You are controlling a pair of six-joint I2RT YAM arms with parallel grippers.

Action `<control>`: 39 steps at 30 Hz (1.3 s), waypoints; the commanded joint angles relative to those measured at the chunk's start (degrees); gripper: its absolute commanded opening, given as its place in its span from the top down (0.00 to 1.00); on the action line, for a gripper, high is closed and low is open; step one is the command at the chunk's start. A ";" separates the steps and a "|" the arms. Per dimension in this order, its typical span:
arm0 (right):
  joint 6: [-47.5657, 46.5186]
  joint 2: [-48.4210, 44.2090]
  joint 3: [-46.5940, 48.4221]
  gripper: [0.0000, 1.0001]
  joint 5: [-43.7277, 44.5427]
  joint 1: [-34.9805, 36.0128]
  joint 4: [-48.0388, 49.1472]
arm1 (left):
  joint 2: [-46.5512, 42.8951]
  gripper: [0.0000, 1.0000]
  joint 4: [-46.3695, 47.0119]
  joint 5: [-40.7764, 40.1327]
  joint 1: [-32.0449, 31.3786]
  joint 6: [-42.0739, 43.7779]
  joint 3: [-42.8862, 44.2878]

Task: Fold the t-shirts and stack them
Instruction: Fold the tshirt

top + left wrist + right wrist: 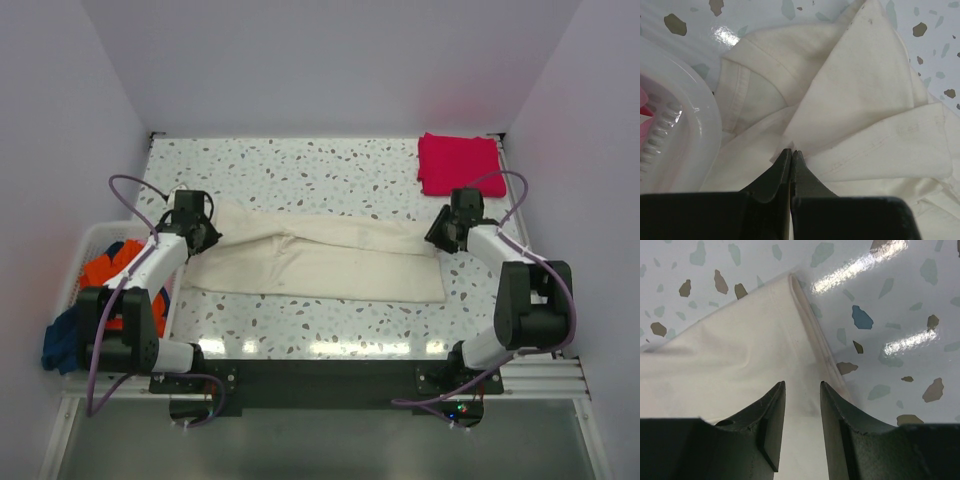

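Observation:
The cream t-shirt [320,260] lies as a long band across the middle of the table. My left gripper [197,228] is at its left end, by the sleeve and collar. In the left wrist view the jaws [791,151] are shut, and folds of the cream t-shirt [850,95] run into their tips. My right gripper [446,233] is at the shirt's right end. In the right wrist view it [802,383] is open, its fingers standing over the cream cloth [740,360] just inside the hemmed edge. A folded magenta-red t-shirt [458,163] lies at the back right corner.
A white slatted basket [92,243] hangs off the table's left edge, with an orange shirt [105,270] and a dark blue shirt [60,342] in it. Its rim [690,125] is close to my left gripper. Walls enclose the table at the back and both sides.

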 commanded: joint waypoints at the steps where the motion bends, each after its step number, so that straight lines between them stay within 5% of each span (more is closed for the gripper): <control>1: 0.88 0.58 1.24 0.62 -0.38 -0.08 0.44 | -1.04 1.00 1.04 0.79 0.61 0.03 1.77; 9: 2.20 -4.34 -3.86 0.59 0.07 -0.08 0.35 | -1.22 1.00 1.22 1.84 0.61 0.30 1.69; 25: 4.57 0.31 -4.39 0.59 -2.13 -0.08 3.33 | -1.48 1.00 1.13 2.37 0.61 0.91 2.04; 39: 3.43 -0.91 -1.23 0.82 -0.64 -0.16 0.00 | -1.39 1.00 1.22 2.28 0.61 1.00 2.83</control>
